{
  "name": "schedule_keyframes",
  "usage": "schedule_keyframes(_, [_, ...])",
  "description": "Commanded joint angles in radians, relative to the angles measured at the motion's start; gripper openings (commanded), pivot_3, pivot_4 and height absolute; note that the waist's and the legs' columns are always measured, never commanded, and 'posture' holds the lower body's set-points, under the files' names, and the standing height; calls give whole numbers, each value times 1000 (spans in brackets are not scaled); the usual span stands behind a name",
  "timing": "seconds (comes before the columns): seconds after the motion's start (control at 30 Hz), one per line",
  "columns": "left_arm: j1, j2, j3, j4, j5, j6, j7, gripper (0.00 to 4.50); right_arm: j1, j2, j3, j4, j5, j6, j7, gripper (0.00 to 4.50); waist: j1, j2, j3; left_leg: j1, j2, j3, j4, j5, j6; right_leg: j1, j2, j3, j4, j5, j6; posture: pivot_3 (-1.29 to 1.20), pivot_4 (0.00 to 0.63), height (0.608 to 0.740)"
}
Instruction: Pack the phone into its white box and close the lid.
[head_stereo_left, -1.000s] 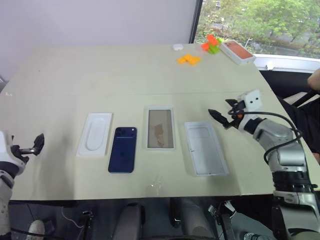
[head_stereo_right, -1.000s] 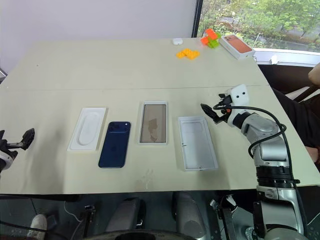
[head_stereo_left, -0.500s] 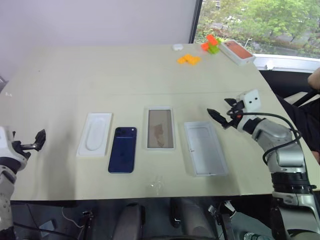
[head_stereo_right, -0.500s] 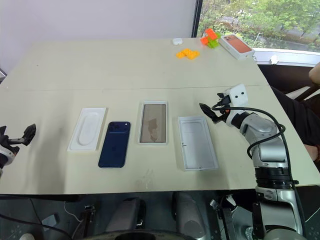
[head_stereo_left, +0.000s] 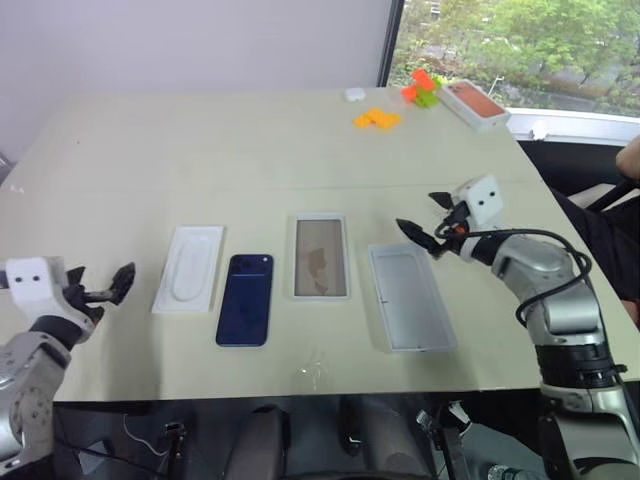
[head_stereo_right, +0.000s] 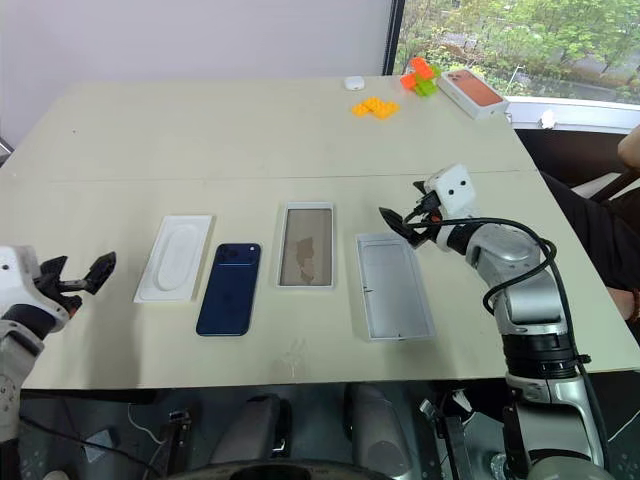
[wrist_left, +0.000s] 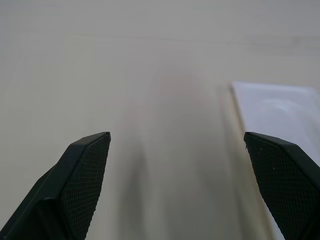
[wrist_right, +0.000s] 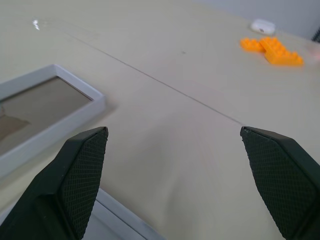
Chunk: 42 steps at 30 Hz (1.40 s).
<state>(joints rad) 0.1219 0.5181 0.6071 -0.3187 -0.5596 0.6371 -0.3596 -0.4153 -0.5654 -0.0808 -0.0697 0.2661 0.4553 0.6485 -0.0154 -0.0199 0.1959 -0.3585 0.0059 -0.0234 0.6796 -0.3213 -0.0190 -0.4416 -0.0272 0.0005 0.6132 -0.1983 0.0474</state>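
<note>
While no writing or brand mark can be read on any item, the phone (head_stereo_left: 246, 298) is seen lying back-up on the desk (head_stereo_left: 250, 140), between the white moulded insert (head_stereo_left: 189, 267) and the white box (head_stereo_left: 320, 256). The lid (head_stereo_left: 410, 295) lies inside-up beside the box. Both the left gripper (head_stereo_left: 112, 284) and right gripper (head_stereo_left: 418, 234) are held with jaws apart, empty.
</note>
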Motion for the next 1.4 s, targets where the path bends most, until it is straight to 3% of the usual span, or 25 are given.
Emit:
schedule_keyframes(0.03, [9,5,4,-61,-141,115,-42,4500,-14,-15,12,-117,17,13,17,4437,0,0,0,0,0,0,0,0,0,0,0,0,0,0,0,0,150,740])
schedule_keyframes(0.37, [-8,-11,27,-39,-353,389,50,4500,42,-34,169,-411,88,107,130,4437,0,0,0,0,1,-2,0,0,0,0,1,-1,0,-1,2,0,150,740])
schedule_keyframes(0.87, [-3,-50,28,-12,-463,450,144,4500,101,-84,253,-486,60,99,167,4437,2,1,-1,2,-1,-1,1,0,0,2,0,0,0,-2,1,0,150,740])
schedule_keyframes(0.97, [9,-54,32,-19,-469,439,151,3720,97,-81,261,-482,57,98,166,4500,2,1,-1,1,-1,-1,1,0,0,1,0,0,0,-2,1,0,150,740])
schedule_keyframes(1.07, [20,-74,57,-31,-506,427,163,2340,90,-75,271,-482,60,98,169,4500,2,1,-1,1,-1,-1,1,0,0,1,-1,0,0,-2,1,0,150,740])
schedule_keyframes(1.37, [55,-86,81,-32,-583,397,199,2340,74,-65,284,-474,62,97,172,4500,1,0,-1,1,-1,-2,1,0,0,1,-1,0,-1,-2,1,0,150,740])
schedule_keyframes(1.4, [57,-88,82,-34,-590,388,201,2069,73,-64,285,-473,63,97,173,4500,1,0,-1,1,-1,-2,1,0,0,1,-1,0,-1,-2,1,0,150,740])
